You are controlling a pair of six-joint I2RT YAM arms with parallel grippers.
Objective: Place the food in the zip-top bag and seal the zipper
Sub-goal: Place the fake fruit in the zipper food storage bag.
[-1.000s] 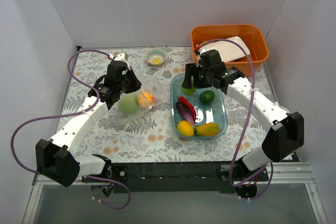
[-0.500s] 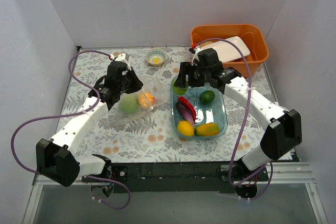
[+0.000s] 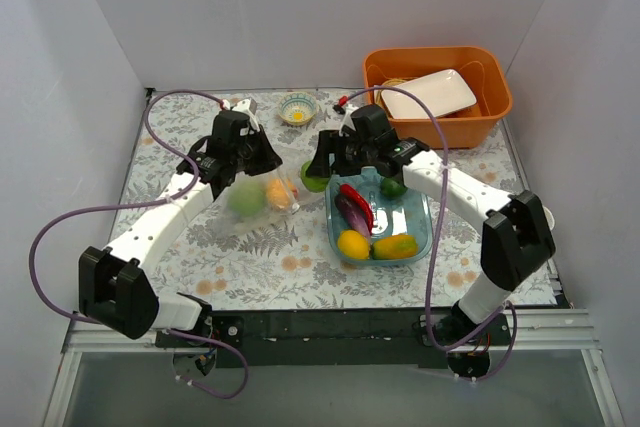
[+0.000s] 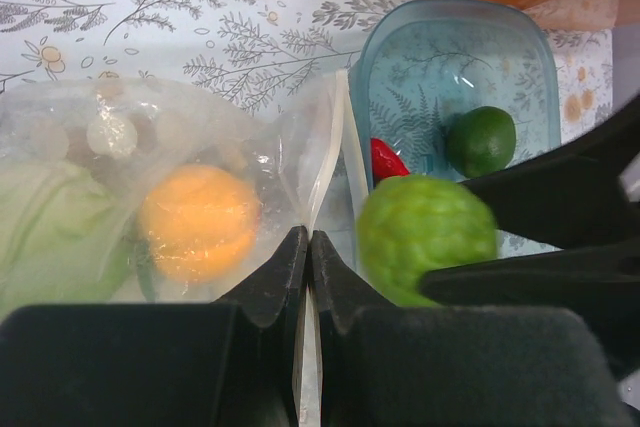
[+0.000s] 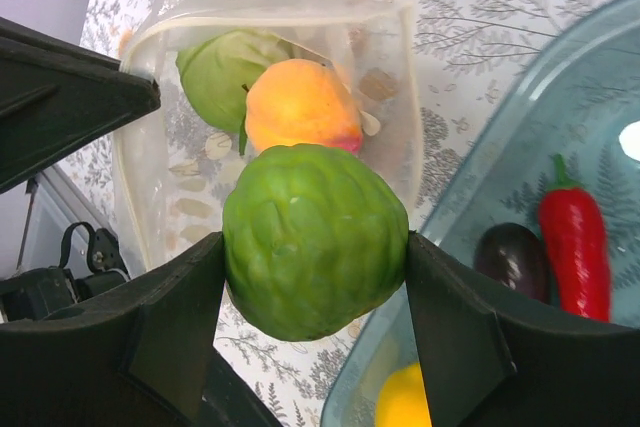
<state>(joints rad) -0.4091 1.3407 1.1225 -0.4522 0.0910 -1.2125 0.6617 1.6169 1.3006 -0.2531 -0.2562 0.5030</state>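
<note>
The clear zip-top bag (image 3: 250, 205) lies left of centre with its mouth facing right; inside are a green cabbage (image 3: 243, 199) and an orange peach (image 3: 277, 192). My left gripper (image 3: 262, 159) is shut on the whitish zipper (image 4: 333, 147) strip at the mouth edge, seen in the left wrist view (image 4: 310, 239). My right gripper (image 3: 318, 169) is shut on a bumpy green custard apple (image 5: 315, 239) and holds it just right of the bag mouth. The bag (image 5: 270, 77) lies open beyond it. The blue tray (image 3: 420, 237) holds a lime (image 3: 393, 187), red chilli (image 3: 357, 204), eggplant (image 3: 347, 215), lemon (image 3: 352, 244) and mango (image 3: 394, 246).
An orange bin (image 3: 490, 112) with a white plate (image 3: 428, 93) stands at the back right. A small bowl (image 3: 297, 107) sits at the back centre. White walls enclose the flowered table on three sides.
My right gripper has carried the lime left, from over the tray's far end to beside the bag mouth. My left gripper has shifted slightly right with the bag edge.
</note>
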